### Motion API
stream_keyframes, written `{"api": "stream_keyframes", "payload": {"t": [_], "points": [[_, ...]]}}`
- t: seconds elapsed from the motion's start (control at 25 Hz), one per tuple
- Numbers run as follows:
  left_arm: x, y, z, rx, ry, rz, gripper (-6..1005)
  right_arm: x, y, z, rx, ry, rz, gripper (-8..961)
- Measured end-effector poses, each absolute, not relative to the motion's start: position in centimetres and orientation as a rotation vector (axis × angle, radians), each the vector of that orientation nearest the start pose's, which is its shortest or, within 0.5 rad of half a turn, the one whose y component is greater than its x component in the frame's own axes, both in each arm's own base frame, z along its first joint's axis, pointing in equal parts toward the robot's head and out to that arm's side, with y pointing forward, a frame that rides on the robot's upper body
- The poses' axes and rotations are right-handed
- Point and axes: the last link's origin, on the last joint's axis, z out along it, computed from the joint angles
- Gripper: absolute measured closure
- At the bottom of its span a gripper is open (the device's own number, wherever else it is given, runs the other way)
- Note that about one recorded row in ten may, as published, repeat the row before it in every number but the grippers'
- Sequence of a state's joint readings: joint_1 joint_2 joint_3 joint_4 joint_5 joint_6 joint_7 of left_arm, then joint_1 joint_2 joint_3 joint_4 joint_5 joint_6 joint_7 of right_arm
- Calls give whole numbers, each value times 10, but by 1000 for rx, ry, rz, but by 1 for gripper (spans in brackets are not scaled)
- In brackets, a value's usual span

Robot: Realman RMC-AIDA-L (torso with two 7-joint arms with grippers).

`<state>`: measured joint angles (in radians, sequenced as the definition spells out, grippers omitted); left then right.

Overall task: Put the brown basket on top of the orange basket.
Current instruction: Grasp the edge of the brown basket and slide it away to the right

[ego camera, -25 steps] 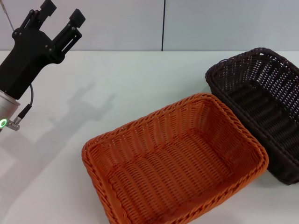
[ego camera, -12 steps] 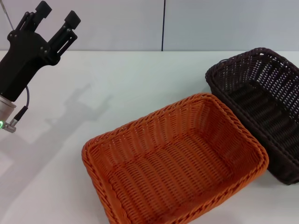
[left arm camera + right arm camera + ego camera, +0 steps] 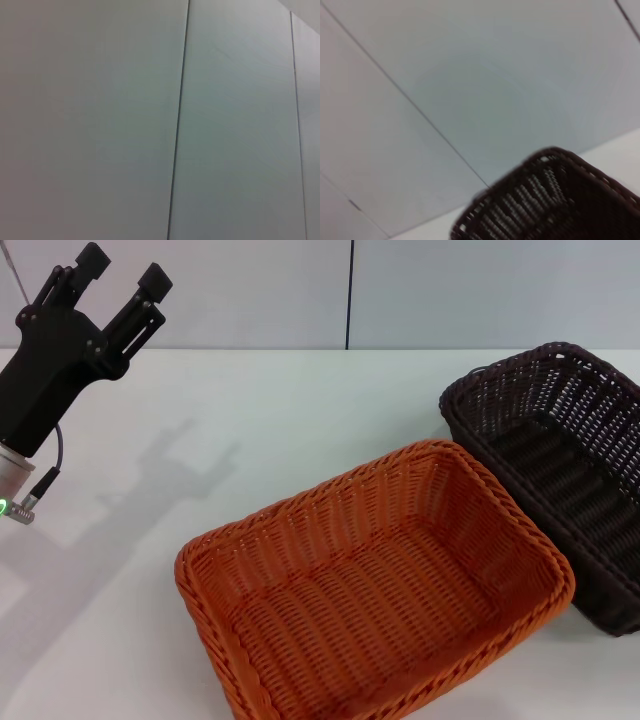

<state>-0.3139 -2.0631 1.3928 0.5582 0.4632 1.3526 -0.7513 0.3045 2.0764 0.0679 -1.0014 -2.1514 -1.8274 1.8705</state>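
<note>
**A:** What's on the far left?

**B:** The left gripper (image 3: 122, 275), raised above the white table (image 3: 300, 410) at its back left corner. Its two black fingers (image 3: 155, 282) are spread apart with nothing between them, pointing up and away toward the pale wall (image 3: 480, 290). Its wrist camera sees only that wall and a dark vertical seam (image 3: 179, 120).

**A:** And moving rightward?

**B:** The orange basket (image 3: 375, 590) sits on the table in the near middle, turned at an angle, open side up and with nothing in it. Its braided rim runs all the way round.

**A:** Where is the brown basket?

**B:** The brown basket (image 3: 560, 470) is to the right and a little farther back, also standing on the table, not on top of the orange one. Its near long side lies just beside the orange basket's right corner; they look to be touching there, though I can't be sure from this angle.

**A:** The right gripper?

**B:** It doesn't appear in the head view. Its wrist camera shows a corner of the brown basket's (image 3: 555, 200) rim close by, with wall behind, but no fingers, so I can't tell their state.
</note>
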Motion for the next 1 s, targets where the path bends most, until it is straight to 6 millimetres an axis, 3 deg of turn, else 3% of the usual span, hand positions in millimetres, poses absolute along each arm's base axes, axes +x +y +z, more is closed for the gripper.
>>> {"api": "stream_keyframes", "payload": {"t": [0.12,0.48,0.68,1.0], "points": [[-248,334,34,-1841,-341,-1280,185,353,237,145,-1931,1233,993,179],[-249,335,32,-1841,-351,-1278,186,343,248,149,-1962,1180,1005,179],[-255,335,31,-1829,-374,-1260,186,346,242,152,-1920,1203,1028,178],[-255,336,32,-1821,-377,-1259,186,363,215,152,-1788,1284,1115,179]]}}
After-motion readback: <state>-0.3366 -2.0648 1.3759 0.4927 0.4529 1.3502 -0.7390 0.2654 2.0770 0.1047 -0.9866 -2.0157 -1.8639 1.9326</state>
